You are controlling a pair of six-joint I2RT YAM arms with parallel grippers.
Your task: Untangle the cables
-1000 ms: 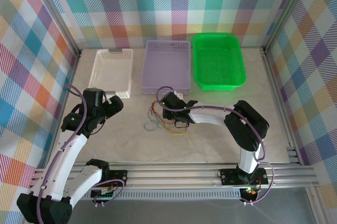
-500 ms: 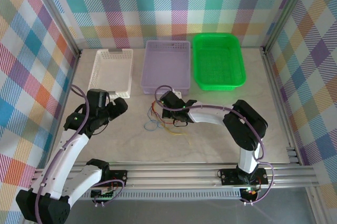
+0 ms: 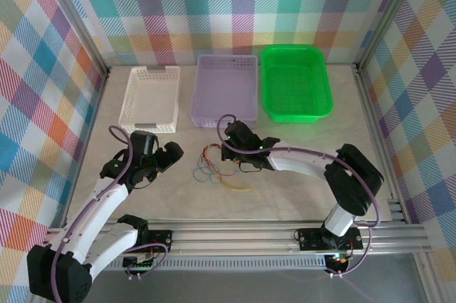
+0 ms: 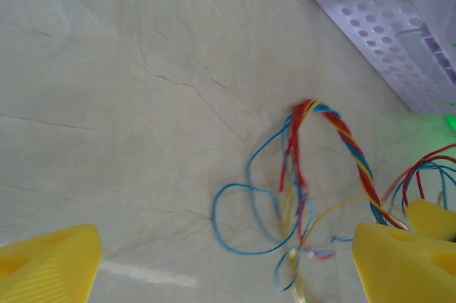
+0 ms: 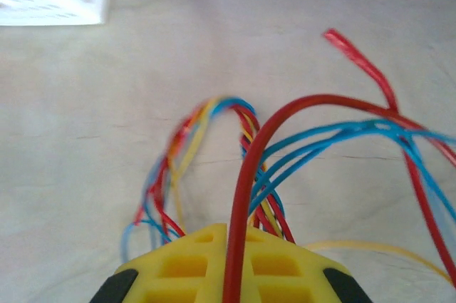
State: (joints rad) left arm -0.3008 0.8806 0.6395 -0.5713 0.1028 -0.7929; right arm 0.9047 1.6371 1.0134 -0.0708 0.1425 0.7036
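The cables [image 3: 214,164] lie in a tangle of red, blue and yellow strands on the table in front of the purple basket. In the left wrist view a twisted arch of the cables [image 4: 342,139] rises above loose blue loops. My left gripper [image 4: 228,274] is open, its yellow fingers [image 4: 50,264] spread wide just short of the loops. In the top view the left gripper [image 3: 171,155] sits left of the tangle. My right gripper [image 5: 228,260] is shut on a red cable [image 5: 246,175] that arches up from its jaws. The right gripper [image 3: 229,153] is at the tangle's right side.
A white basket [image 3: 151,98], a purple basket [image 3: 225,88] and a green basket [image 3: 296,82] stand in a row at the back. The purple basket's corner [image 4: 385,25] is close beyond the cables. Checked walls enclose the table.
My left arm has swung right, toward the tangle. The right gripper has closed on the red cable and drawn back slightly, and the strands have shifted a little.
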